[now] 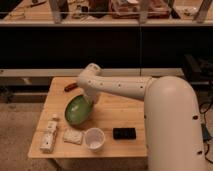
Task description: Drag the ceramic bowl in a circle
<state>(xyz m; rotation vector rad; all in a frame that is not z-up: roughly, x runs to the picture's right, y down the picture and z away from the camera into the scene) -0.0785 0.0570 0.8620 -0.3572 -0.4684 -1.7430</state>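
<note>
Big white robot arm (150, 100) reaches across the wooden counter (125, 112), tool (90, 102) at the rim of the glossy green ceramic bowl (77, 110), left of centre, tilted; circle looks partway, arc remaining

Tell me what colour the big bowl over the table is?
Glossy green, in the camera view: the ceramic bowl is held tilted over the wooden table, with the gripper at its rim.

Wooden table (125, 112) before dark shelving (105, 22); tool (89, 102) over it.
</note>
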